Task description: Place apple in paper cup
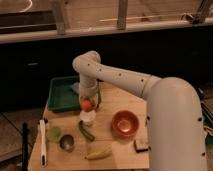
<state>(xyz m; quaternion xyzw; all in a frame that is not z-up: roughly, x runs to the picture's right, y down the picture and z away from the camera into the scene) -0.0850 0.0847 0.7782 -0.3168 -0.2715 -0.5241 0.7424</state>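
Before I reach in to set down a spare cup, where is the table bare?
Bare wood lies behind the orange bowl, right of the green tray. The front left is crowded: paper cup, green round thing, metal cup, chilli, banana. The claw hangs above the paper cup with the apple.

Green tray [61, 95] at table's [115, 105] back left; orange bowl [125, 123] on right w/ dark block [142, 145] near it; metal cup [66, 143], banana [98, 153] up front.

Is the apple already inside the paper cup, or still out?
Still out, it seems. The apple sits at the pincer, directly above the upright paper cup. Whether it touches the rim cannot be told.
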